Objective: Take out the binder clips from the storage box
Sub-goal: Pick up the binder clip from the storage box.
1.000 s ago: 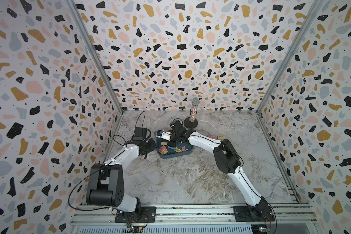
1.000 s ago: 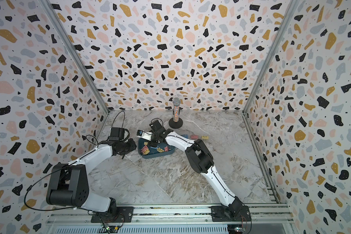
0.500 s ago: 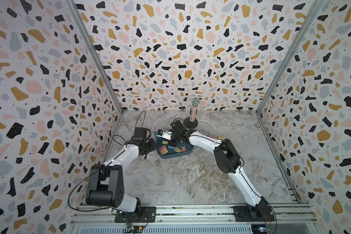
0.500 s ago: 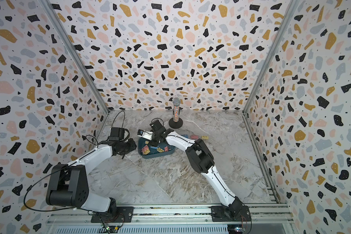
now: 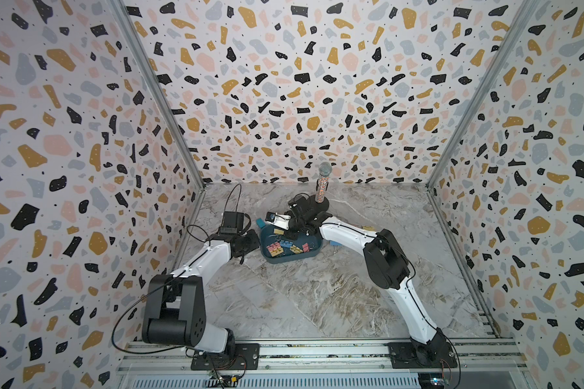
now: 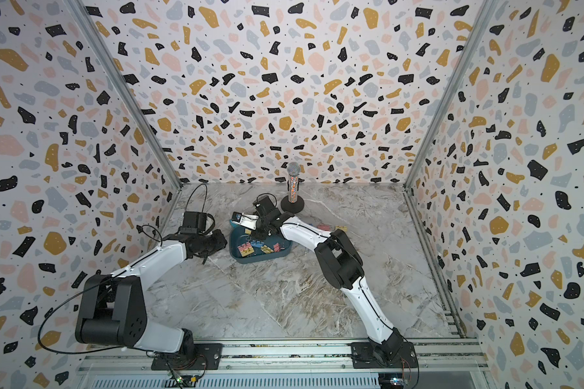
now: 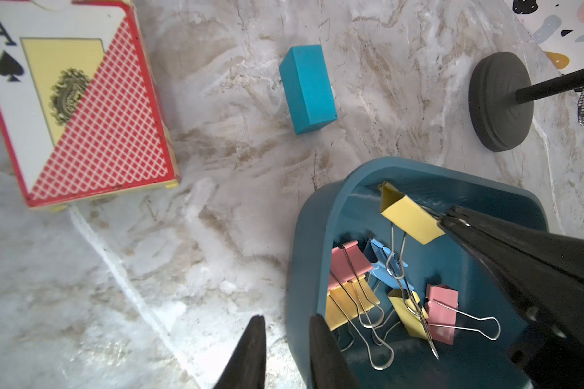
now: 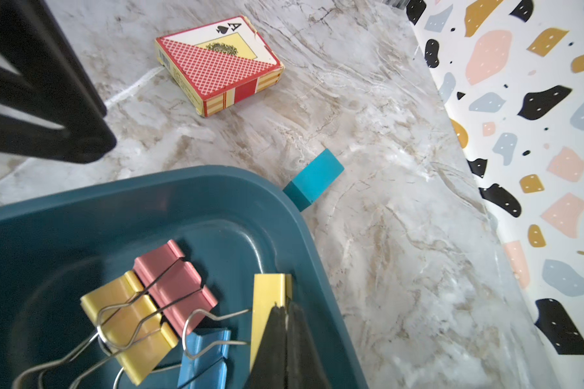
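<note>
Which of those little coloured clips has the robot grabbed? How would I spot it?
Find the dark teal storage box on the marble table. At its corner nearest the bright teal block, the right arm's black fingers pinch a yellow binder clip. It is the only clip gripped; the other clips lie loose on the box floor or on the table.

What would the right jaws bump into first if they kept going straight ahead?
Probably the wall of the dark teal plastic storage box, just past the yellow binder clip that the right jaws hold. A bright teal block lies beyond it, outside.
</note>
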Action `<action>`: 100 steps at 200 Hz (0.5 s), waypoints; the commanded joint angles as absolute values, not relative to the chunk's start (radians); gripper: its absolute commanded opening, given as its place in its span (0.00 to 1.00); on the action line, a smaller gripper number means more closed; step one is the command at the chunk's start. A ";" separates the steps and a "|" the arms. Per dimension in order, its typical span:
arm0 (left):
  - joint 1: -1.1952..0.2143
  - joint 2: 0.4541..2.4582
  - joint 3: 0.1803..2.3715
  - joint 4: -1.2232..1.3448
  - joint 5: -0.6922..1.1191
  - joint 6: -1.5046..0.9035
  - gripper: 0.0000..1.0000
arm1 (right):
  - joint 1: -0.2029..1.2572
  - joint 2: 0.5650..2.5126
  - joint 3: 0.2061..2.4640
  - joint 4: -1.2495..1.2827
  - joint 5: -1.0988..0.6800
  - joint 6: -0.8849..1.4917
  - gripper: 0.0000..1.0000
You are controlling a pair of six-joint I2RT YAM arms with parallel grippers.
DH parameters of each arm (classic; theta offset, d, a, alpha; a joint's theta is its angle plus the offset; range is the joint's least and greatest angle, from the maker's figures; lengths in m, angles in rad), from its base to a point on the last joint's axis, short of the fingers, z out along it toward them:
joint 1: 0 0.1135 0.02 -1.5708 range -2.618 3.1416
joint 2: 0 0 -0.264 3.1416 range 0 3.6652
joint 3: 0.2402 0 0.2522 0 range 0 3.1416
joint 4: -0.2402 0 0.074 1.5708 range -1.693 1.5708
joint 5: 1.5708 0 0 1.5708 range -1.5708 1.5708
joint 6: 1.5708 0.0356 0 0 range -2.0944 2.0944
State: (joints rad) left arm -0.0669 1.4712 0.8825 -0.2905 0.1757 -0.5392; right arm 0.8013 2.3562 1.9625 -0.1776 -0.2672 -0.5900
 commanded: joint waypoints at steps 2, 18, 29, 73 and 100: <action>-0.061 1.453 0.880 -0.290 0.184 -0.534 0.27 | 0.795 2.267 1.953 -0.159 -0.259 -0.603 0.00; -0.061 1.460 0.882 -0.290 0.187 -0.533 0.27 | 0.789 2.243 1.931 -0.155 -0.271 -0.613 0.00; -0.061 1.462 0.881 -0.291 0.187 -0.532 0.27 | 0.783 2.221 1.911 -0.153 -0.281 -0.620 0.00; -0.061 1.460 0.885 -0.290 0.195 -0.531 0.28 | 0.735 2.072 1.761 -0.114 -0.363 -0.641 0.00; -0.061 1.453 0.879 -0.288 0.183 -0.528 0.31 | 0.701 1.962 1.657 -0.117 -0.366 -0.710 0.00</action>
State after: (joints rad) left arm -0.0666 1.4712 0.8825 -0.2905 0.1825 -0.5381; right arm 0.7288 2.0903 1.7065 -0.1375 -0.3340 -0.6476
